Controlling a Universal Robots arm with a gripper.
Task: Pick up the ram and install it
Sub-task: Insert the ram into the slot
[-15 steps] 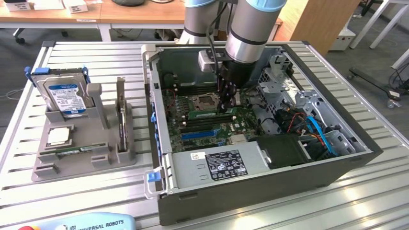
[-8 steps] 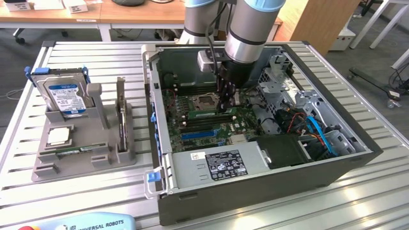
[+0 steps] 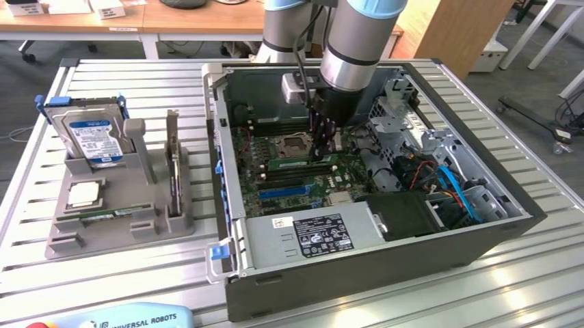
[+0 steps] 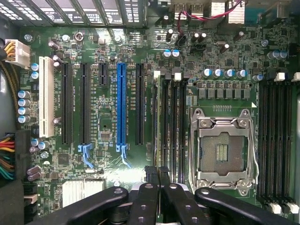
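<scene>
My gripper (image 3: 321,158) reaches down into the open computer case (image 3: 511,212), over the motherboard. Its black fingers (image 4: 149,192) stand close together, shut on the ram (image 4: 156,122). In the wrist view the ram is a thin edge running along a memory slot, next to the black slots (image 4: 176,126) beside the processor socket (image 4: 222,150). In the exterior view the ram (image 3: 292,164) is a short green strip at the fingertips, low against the board. Whether it sits fully in the slot I cannot tell. A second, similar green stick (image 3: 109,215) lies in the grey fixture.
The grey fixture (image 3: 182,225) at the exterior view's left also holds a silver hard drive with a blue label (image 3: 89,137) and a square silver processor (image 3: 84,195). Inside the case are the power supply (image 3: 310,239), a black fan housing (image 3: 411,212) and cables (image 3: 456,191).
</scene>
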